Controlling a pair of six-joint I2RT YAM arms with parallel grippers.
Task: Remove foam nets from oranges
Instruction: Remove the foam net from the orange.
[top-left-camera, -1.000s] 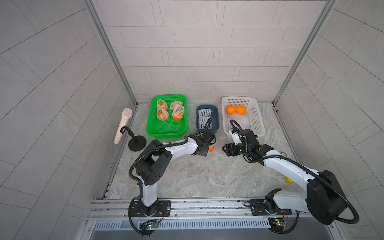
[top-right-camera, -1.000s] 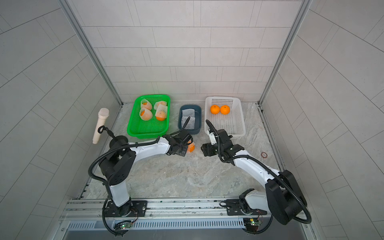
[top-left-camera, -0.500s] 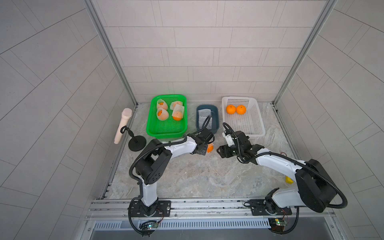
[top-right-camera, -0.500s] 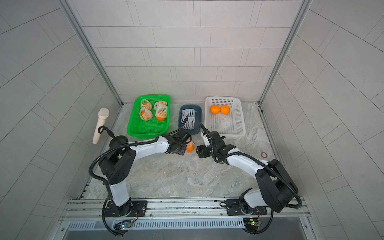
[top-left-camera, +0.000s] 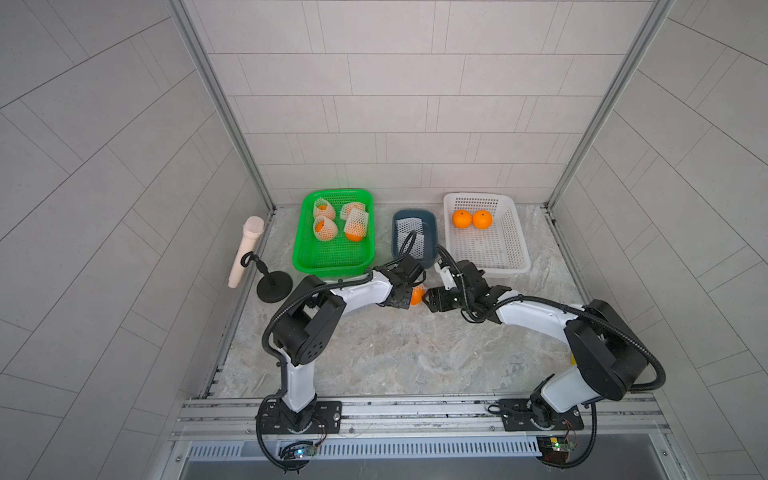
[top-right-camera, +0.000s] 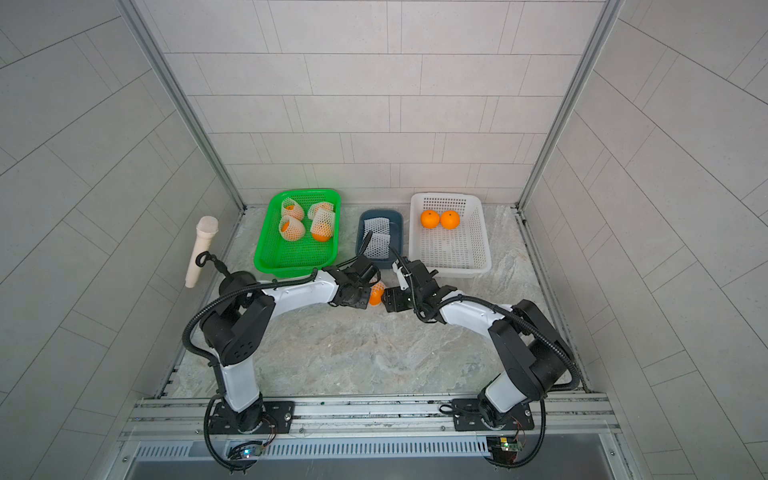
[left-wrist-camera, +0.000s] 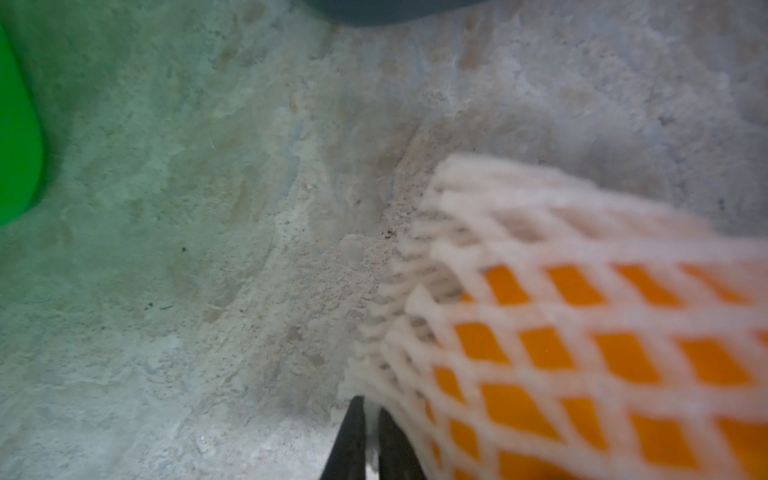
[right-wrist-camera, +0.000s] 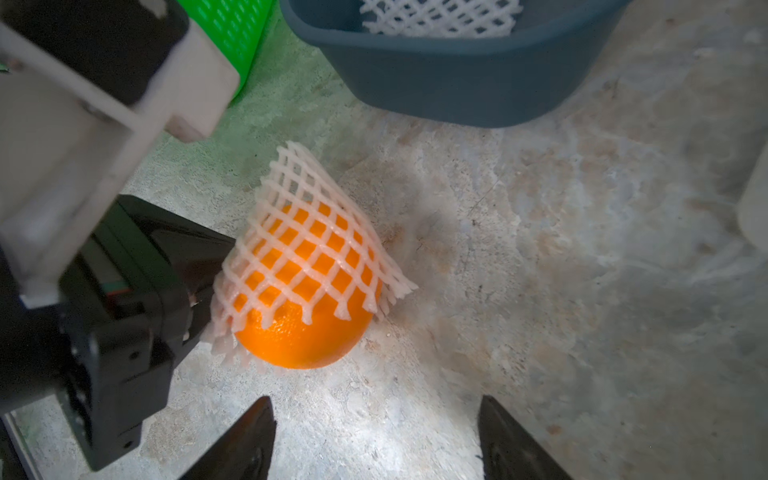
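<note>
Pincers: the left pincer (right-wrist-camera: 201, 316) is clamped narrow on the edge of a white diamond-mesh foam net (right-wrist-camera: 307, 245) draped over a round bright orange fruit (right-wrist-camera: 307, 340) on the grey marbled tabletop (right-wrist-camera: 540, 291). The right pincer (right-wrist-camera: 374, 432) stands wide, just beside the fruit, not touching it. Back row: a green perforated plastic basket (top-left-camera: 332, 257) holds four netted oranges (top-left-camera: 324, 228); a dark blue plastic tub (right-wrist-camera: 457, 83) holds two flat nets (top-left-camera: 405, 226); a white perforated plastic basket (top-left-camera: 490, 257) holds two bare oranges (top-left-camera: 462, 219).

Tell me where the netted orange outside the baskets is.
In both top views the netted orange lies on the table between the left gripper and right gripper, near the blue bin; the left gripper pinches its foam net.
</note>
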